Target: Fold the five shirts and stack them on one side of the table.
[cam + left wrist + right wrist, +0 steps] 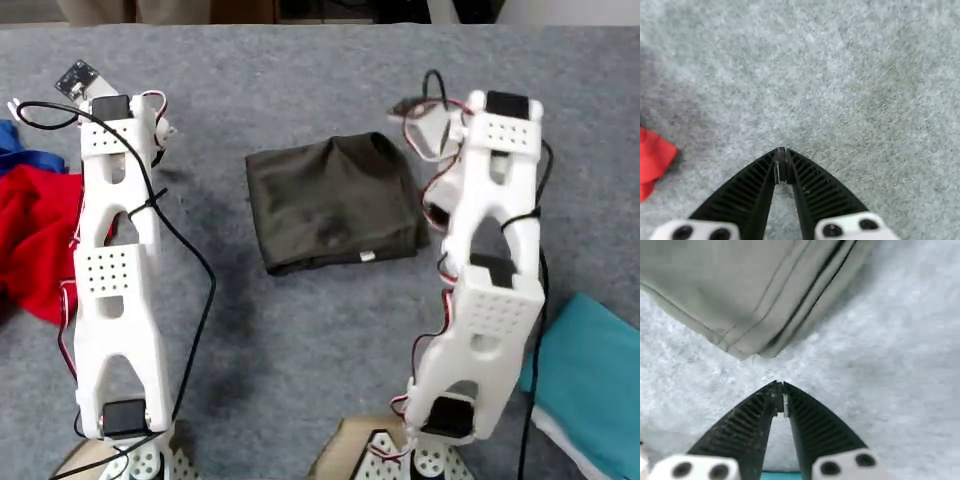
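A grey felt-covered desk (pixel 300 340) is seen from above, with two white robot arms reaching from its near edge toward its far edge. A folded dark olive shirt (pixel 335 205) lies flat around the middle of the desk, between the two arms, with a small pale tag at its near hem. A crumpled red shirt (pixel 35 240) sits at the left edge, beside the left arm (pixel 115 270), and a bit of blue cloth (pixel 15 150) lies just past it toward the far left corner. A teal shirt (pixel 590 375) lies at the right edge toward the near right corner, beside the right arm (pixel 490 270). The left gripper (pixel 781 167) hangs over bare desk, its two black ribbed fingers pressed together at the tips and holding nothing. The right gripper (pixel 780 399) also has its tips pressed together and empty, just beside the dark olive shirt's stitched edge and not touching it.
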You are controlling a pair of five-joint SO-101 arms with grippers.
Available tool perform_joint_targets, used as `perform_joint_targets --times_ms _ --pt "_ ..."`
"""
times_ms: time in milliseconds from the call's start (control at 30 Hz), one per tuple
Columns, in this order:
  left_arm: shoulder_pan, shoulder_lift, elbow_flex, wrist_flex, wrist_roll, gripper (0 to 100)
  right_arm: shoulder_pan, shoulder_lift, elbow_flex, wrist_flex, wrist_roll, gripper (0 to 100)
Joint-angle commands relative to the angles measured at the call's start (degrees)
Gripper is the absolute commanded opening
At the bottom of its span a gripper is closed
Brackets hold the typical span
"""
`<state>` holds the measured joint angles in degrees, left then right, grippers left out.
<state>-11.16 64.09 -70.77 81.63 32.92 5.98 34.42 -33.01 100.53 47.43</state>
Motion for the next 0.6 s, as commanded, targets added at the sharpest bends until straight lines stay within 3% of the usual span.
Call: perform_joint_targets --times_ms 0,133,233,567 --pt "0.79 -0.57 -2.64 -0.62 0.09 2 -8.22 -4.70 -8.22 -0.53 -3.78 0.5" --pt "0.79 -0.57 -2.64 -0.53 0.09 2 -18.07 -1.54 -14.02 -0.70 -5.89 0.5" --pt "0.79 -0.57 -2.64 -0.53 0.09 2 -20.70 3.82 -17.01 -5.10 -6.77 0.5" --pt "0.79 -0.57 -2.46 -0.70 0.09 2 -12.00 26.68 -34.42 -31.03 -7.12 0.5"
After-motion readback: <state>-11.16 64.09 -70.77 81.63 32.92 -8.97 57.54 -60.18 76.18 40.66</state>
